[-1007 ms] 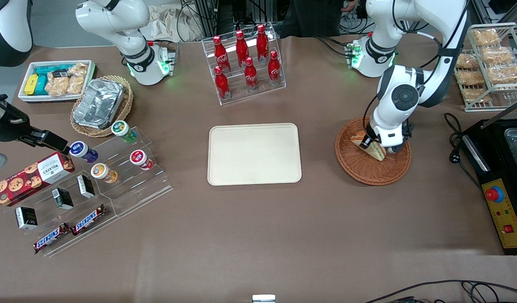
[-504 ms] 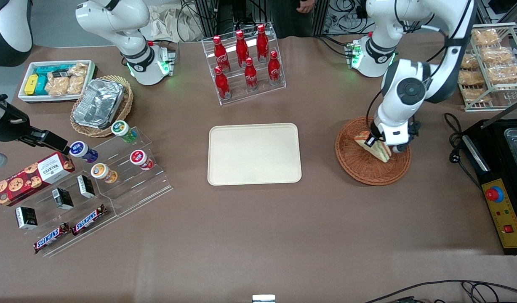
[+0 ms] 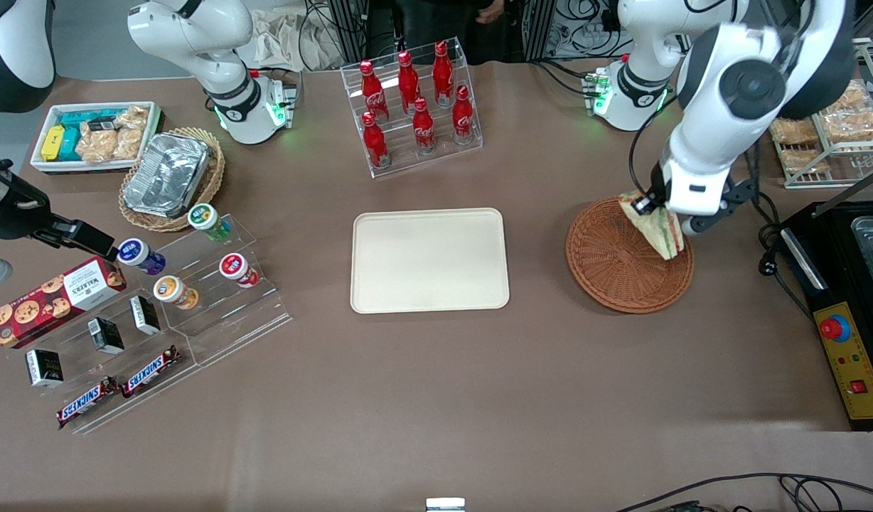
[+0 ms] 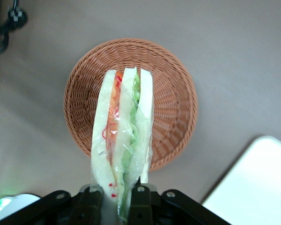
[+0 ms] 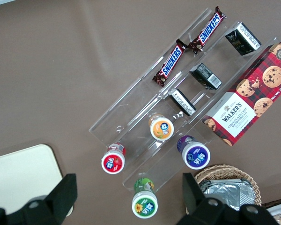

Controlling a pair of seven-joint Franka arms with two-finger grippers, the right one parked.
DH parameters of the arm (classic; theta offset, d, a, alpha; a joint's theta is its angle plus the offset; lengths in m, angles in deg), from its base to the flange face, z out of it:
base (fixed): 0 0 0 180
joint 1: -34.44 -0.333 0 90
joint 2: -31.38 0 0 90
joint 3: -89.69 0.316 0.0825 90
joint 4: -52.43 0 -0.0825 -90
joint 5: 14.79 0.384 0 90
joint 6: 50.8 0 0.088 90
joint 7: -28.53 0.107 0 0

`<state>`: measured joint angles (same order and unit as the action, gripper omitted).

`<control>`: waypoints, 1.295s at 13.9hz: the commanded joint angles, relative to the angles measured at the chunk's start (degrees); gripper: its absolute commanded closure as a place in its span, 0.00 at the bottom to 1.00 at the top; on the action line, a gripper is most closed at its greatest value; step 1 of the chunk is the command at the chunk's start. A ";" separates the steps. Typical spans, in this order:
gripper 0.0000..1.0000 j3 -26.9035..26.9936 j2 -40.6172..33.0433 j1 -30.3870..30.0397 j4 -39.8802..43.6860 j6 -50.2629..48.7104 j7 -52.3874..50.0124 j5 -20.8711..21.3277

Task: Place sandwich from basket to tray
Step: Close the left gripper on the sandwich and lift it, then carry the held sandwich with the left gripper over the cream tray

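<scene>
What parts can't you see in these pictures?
- Inner sides of the gripper fingertips, left wrist view: sandwich covers them; it's clamped and lifted above the basket.
- Sandwich's upper part, front view: arm covers it.
- Tray, left wrist view: mostly cut off by the edge.

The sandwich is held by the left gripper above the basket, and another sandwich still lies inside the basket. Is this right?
Not quite. The basket holds no other sandwich: the left wrist view shows only bare weave inside it. The rest is right: the left gripper is shut on the sandwich, which hangs above the basket, as the front view also shows.
</scene>
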<state>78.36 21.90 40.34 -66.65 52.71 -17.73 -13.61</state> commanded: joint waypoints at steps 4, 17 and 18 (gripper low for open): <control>1.00 -2.46 -2.30 0.60 3.15 -6.21 17.95 -4.69; 1.00 -15.83 4.11 9.30 -8.26 19.15 4.79 -4.34; 1.00 -15.83 5.42 10.70 -9.23 22.06 4.17 -4.26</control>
<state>62.07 25.69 48.62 -73.35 69.51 -11.02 -18.22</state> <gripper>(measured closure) 0.802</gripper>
